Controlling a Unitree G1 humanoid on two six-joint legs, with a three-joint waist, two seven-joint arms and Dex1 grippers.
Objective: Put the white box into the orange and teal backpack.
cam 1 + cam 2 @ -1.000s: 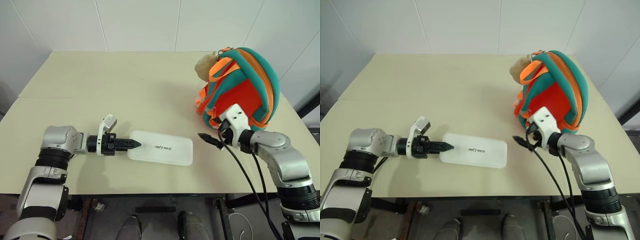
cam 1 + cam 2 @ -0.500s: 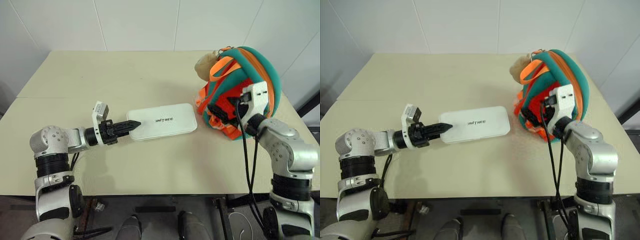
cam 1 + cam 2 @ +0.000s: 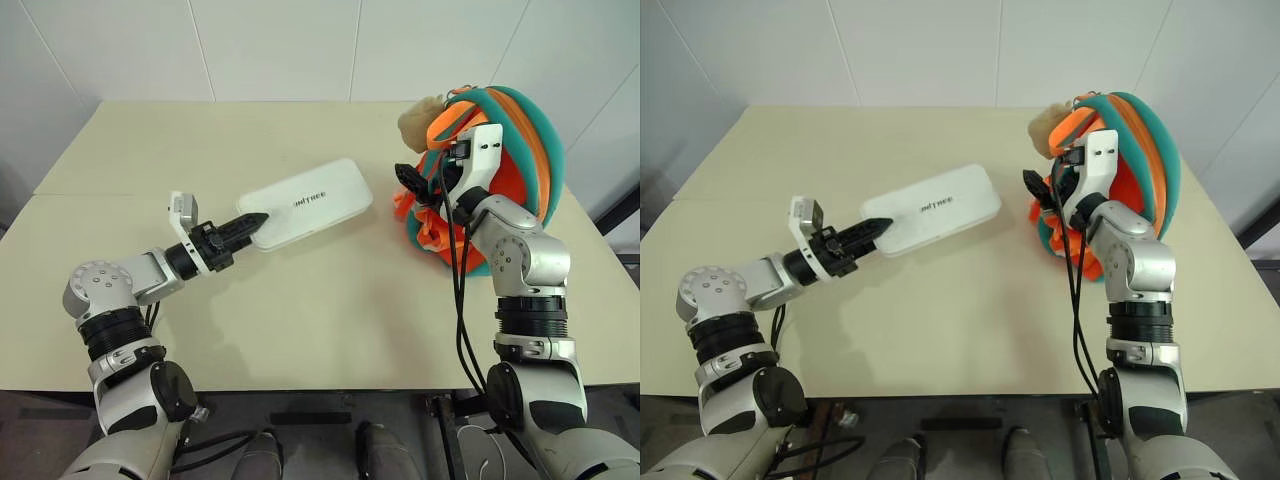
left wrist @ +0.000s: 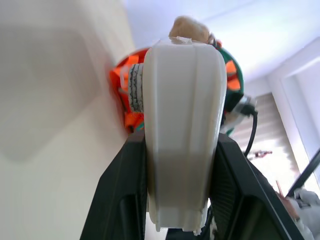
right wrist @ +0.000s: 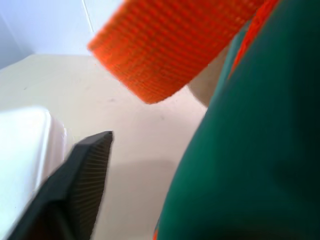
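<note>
Transport is the step in hand: your left gripper, clamped on one end of the white box, holds it above the counter toward the orange and teal backpack, so next have the right gripper, whose jaws are open, open the backpack's mouth.

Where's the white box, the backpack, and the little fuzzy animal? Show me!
white box (image 3: pixel 305 205): left eye view, middle of its top, by the lettering.
orange and teal backpack (image 3: pixel 530 125): left eye view, teal band near the top.
plush animal charm (image 3: pixel 418 119): left eye view, its beige body.
</note>
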